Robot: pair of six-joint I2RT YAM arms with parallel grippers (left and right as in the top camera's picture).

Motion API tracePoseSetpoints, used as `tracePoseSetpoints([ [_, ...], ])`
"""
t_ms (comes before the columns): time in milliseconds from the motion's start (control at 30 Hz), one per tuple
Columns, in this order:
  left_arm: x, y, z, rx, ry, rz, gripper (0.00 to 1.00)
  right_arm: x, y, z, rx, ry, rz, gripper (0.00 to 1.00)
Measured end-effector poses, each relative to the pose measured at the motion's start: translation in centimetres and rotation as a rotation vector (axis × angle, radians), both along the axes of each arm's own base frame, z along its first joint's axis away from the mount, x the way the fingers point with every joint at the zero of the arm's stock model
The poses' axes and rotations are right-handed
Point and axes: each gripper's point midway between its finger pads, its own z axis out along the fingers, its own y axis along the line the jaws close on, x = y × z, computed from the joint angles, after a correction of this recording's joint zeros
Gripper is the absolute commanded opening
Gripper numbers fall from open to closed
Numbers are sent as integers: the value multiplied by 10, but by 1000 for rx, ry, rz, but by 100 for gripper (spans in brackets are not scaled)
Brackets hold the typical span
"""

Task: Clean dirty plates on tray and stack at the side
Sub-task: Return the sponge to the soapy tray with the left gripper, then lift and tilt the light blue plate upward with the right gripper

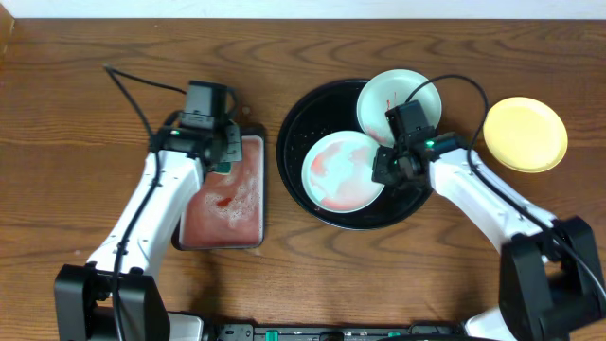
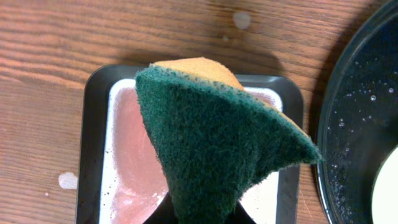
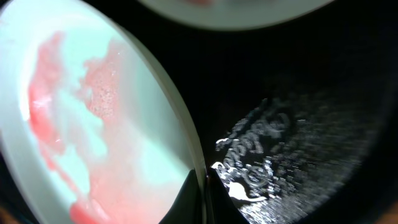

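Right gripper point(image 3: 200, 198): jaws pressed together on the rim of the smeared plate point(image 1: 341, 170), at the edge nearest the arm.
Smeared plate: mint-white, streaked with red; found inside the black tray point(image 1: 292, 142), left of its centre.
Left gripper point(image 2: 205, 214): clamped on a sponge point(image 2: 217, 143), green scourer face outward, orange foam behind.
Sponge position: held over the rectangular tray point(image 2: 90, 143) of pinkish, foamy water; contact with the water cannot be told.
Second plate point(image 1: 383, 95): mint-white, at the black tray's far edge, overlapping its rim.
Yellow plate point(image 1: 525, 133): set on the table point(image 1: 76, 95), just outside the black tray, to the right.
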Motion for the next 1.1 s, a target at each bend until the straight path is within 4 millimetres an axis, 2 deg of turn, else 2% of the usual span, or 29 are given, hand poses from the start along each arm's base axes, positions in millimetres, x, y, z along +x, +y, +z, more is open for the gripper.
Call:
tracePoseSetpoints([
  [100,-1,7,-1,-31,10,12,8,0,-8,13,-30,-31,-9,1],
  [333,-11,4,-7,-52,59,-23,7,-6,-28,24,-134,-31,-26,1],
  [533,-18,5,-15,-43,83,-51,7,13,-40,66,-228,-137,-36,1],
  [633,-20,4,-18,-56,89,-70,8,17,-39,75,-273,-178,-23,1],
  [800,-22,9,-23,-90,97,-78,7,13,-31,81,-385,-222,31,1],
  [833,-22,10,-25,-94,102,-76,10,13,-30,83,-409,-236,40,1],
  [967,-28,11,-36,-108,145,-80,35,12,-26,89,-485,-282,58,1],
  [1033,-33,11,-44,-110,183,-82,39,12,-26,91,-507,-294,58,1],
  [1067,-35,10,-48,-110,199,-85,50,12,-26,93,-520,-302,59,1],
  [1100,-37,10,-52,-111,215,-86,67,12,-26,94,-530,-308,62,1],
])
